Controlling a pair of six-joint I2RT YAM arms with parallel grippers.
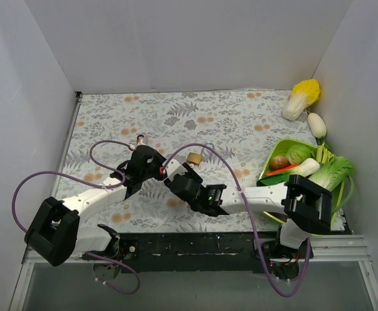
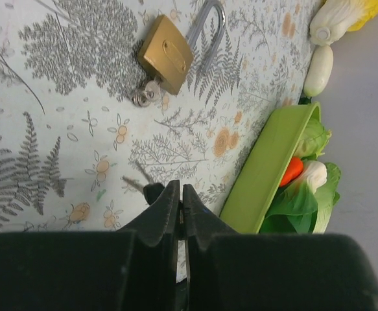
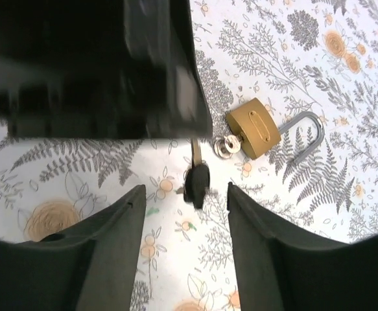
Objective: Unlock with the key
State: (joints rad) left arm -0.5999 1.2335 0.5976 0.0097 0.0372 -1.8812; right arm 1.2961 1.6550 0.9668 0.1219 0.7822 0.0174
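A brass padlock (image 1: 194,157) lies on the floral tablecloth, and it also shows in the left wrist view (image 2: 166,55) and the right wrist view (image 3: 253,133). A small metal knob sits at its base. My left gripper (image 1: 157,167) is shut on a black-headed key (image 3: 197,183). The key's head pokes out beside the shut fingertips (image 2: 176,197). My right gripper (image 3: 185,197) is open. Its fingers stand on either side of the key head without touching it. Both grippers hover just short of the padlock.
A green tray (image 1: 271,160) of vegetables sits at the right, with its rim close in the left wrist view (image 2: 266,162). A cabbage (image 1: 303,97) and a white radish (image 1: 317,124) lie at the far right. Purple cables loop over the cloth. White walls enclose the table.
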